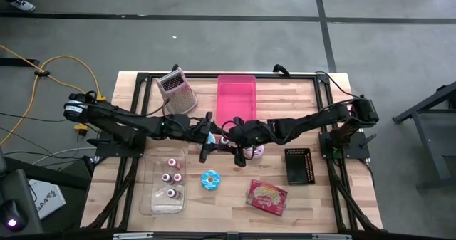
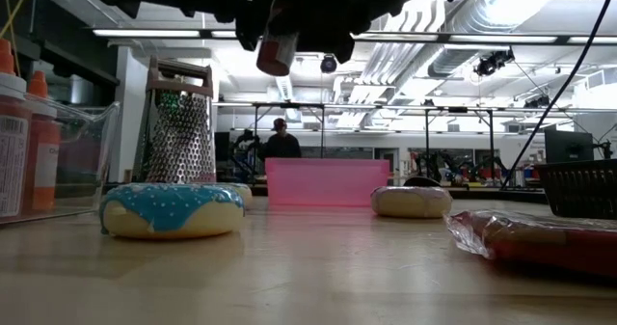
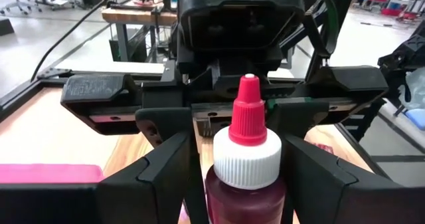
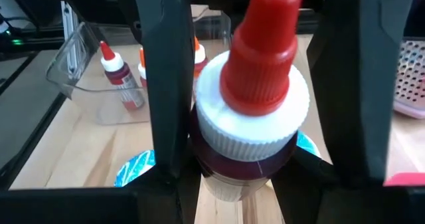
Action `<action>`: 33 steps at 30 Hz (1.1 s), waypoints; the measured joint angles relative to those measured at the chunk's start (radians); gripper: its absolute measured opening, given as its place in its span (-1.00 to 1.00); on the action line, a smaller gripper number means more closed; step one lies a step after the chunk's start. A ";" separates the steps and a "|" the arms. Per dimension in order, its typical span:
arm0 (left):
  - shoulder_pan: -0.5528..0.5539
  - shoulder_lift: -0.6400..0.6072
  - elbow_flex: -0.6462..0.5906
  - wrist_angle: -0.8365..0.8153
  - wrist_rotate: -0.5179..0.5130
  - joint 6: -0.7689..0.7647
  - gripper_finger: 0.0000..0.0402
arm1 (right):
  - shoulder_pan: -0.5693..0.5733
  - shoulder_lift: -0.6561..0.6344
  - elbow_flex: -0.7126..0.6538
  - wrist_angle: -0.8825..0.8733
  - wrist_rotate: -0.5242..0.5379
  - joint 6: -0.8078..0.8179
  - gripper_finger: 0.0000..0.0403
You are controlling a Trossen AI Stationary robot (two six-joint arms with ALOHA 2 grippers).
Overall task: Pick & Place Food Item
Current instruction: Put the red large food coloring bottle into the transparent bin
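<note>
One bottle [image 4: 249, 111] is grasped by the right gripper [image 1: 226, 142]; left gripper [image 1: 208, 137] jaws released around it. Four bottles [image 1: 172, 176] remain in the tray [image 1: 153, 197]; three donuts [image 1: 210, 180].

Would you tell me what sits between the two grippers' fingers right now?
A red-capped bottle sits between the left gripper and right gripper, above the table; both wrist views show it.

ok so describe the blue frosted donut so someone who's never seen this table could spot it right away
On the wooden table, look at the near half, in front of the two dark arms meeting mid-table. The blue-frosted donut with white sprinkles lies flat between the clear plastic tray of small red-capped bottles and the red-and-yellow snack packet. It is the only blue ring in full view; another is partly hidden under the grippers, and the third donut is pale pink.
</note>
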 joint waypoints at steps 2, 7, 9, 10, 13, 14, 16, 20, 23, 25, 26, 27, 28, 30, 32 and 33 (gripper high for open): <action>0.000 -0.007 0.000 0.005 0.004 0.006 0.02 | 0.000 0.000 0.001 0.001 -0.001 0.000 -0.26; 0.000 -0.010 -0.001 0.003 0.006 0.003 0.02 | 0.000 0.000 0.002 0.003 -0.005 0.007 -0.26; 0.000 -0.010 -0.001 0.004 0.005 0.006 0.02 | 0.000 0.000 0.002 0.001 -0.005 0.008 -0.26; 0.000 -0.010 -0.001 0.007 0.005 0.007 0.02 | 0.000 0.000 0.002 0.002 -0.005 0.008 -0.26; 0.000 -0.011 -0.001 0.014 0.005 0.008 0.02 | 0.000 0.000 0.002 0.001 -0.007 0.010 -0.26; 0.000 -0.012 -0.001 0.017 0.005 0.008 0.02 | 0.000 0.000 0.002 0.001 -0.008 0.010 -0.26; 0.000 -0.013 0.000 0.018 0.005 0.008 0.02 | 0.001 0.000 0.002 -0.001 -0.012 0.010 -0.26; 0.000 -0.013 0.000 0.013 0.004 0.008 0.03 | 0.001 0.000 0.003 -0.001 -0.011 0.010 -0.26; 0.000 -0.013 0.000 0.002 0.004 0.002 0.05 | 0.001 0.000 0.003 -0.003 -0.009 0.013 -0.26; -0.001 -0.013 0.000 -0.007 0.004 0.002 0.06 | 0.001 0.000 0.003 -0.006 -0.008 0.013 -0.26; -0.002 -0.015 0.000 -0.011 0.004 0.002 0.06 | 0.001 0.000 0.003 -0.006 -0.007 0.013 -0.26; -0.003 -0.019 0.000 -0.019 0.004 0.002 0.07 | 0.001 0.000 0.003 -0.006 -0.006 0.013 -0.26; -0.005 -0.023 0.000 -0.024 0.004 0.002 0.07 | 0.001 0.000 0.003 -0.006 -0.006 0.013 -0.26; -0.010 -0.035 0.000 -0.037 0.002 0.002 0.07 | 0.001 0.000 0.003 -0.008 -0.006 0.013 -0.26; -0.014 -0.052 0.000 -0.039 0.002 0.002 0.07 | 0.001 0.000 0.003 -0.010 -0.006 0.013 -0.26; -0.014 -0.059 0.000 -0.039 0.002 0.002 0.07 | 0.001 0.000 0.003 -0.010 -0.006 0.013 -0.26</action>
